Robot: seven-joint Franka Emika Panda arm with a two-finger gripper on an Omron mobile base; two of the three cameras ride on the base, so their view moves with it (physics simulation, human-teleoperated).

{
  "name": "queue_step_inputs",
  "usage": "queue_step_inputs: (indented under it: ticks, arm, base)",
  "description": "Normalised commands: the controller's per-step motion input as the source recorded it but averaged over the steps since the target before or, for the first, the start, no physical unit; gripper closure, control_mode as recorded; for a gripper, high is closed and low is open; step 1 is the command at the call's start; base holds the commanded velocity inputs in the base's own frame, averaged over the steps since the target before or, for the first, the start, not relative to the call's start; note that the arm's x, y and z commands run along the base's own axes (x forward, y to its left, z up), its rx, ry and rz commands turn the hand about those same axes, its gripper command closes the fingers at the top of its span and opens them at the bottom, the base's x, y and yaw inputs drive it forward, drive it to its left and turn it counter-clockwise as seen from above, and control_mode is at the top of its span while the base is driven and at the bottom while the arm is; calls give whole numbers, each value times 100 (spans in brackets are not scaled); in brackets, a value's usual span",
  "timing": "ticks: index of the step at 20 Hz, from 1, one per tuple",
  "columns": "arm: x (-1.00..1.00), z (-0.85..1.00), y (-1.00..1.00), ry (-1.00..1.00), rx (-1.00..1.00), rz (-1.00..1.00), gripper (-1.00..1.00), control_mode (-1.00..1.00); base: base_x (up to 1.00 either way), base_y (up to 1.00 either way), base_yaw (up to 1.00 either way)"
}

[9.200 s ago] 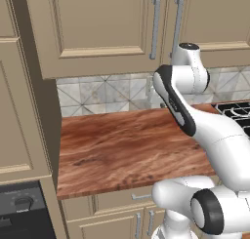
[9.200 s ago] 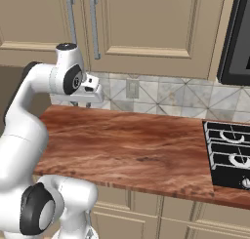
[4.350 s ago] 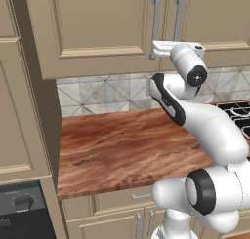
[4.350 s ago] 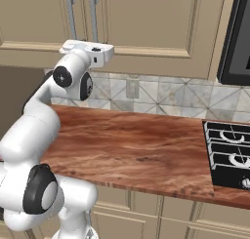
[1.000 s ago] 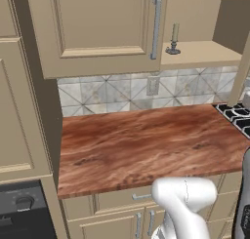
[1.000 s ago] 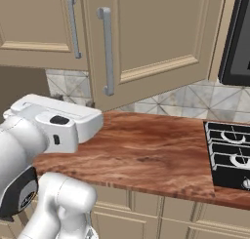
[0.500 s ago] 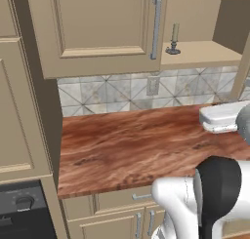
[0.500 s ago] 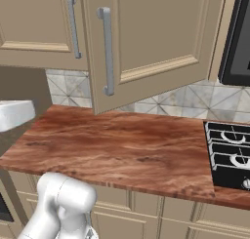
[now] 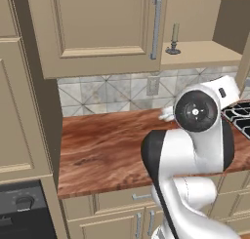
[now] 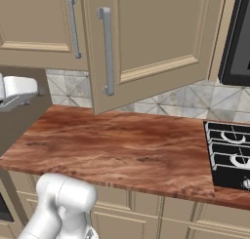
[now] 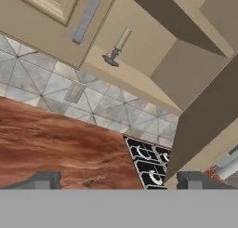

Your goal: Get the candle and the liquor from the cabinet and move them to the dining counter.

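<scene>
Open cabinet (image 9: 205,55) shelf holds one candle (image 9: 173,39), seemingly alone, while two fingers (image 11: 44,179) stand wide, empty.

The candle (image 9: 174,40) stands upright about midway back on the open cabinet (image 9: 205,53) shelf.

candle (image 9: 173,39) on shelf in open cabinet (image 9: 205,52), countertop (image 9: 107,145) below, stove (image 10: 228,154) right of countertop

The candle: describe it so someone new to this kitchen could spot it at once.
Find the beige wall cabinet above the wood countertop; its right door is swung open. On the bare tan shelf inside stands the candle, about midway back. It is a thin pale taper in a small dark round-based holder, upright.
</scene>
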Motion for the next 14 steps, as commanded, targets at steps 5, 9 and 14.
queue_step_inputs:
  ticks: [5,9,14]
  arm:
    - [78,-29,-13,16,-14,-3,-100,-100]
    - [63,-33,-30,5,-10,0,-100,-100]
    - [70,-30,-29,6,-10,0,-100,-100]
  base:
    - [0,0,0]
    - [0,0,0]
    - [0,0,0]
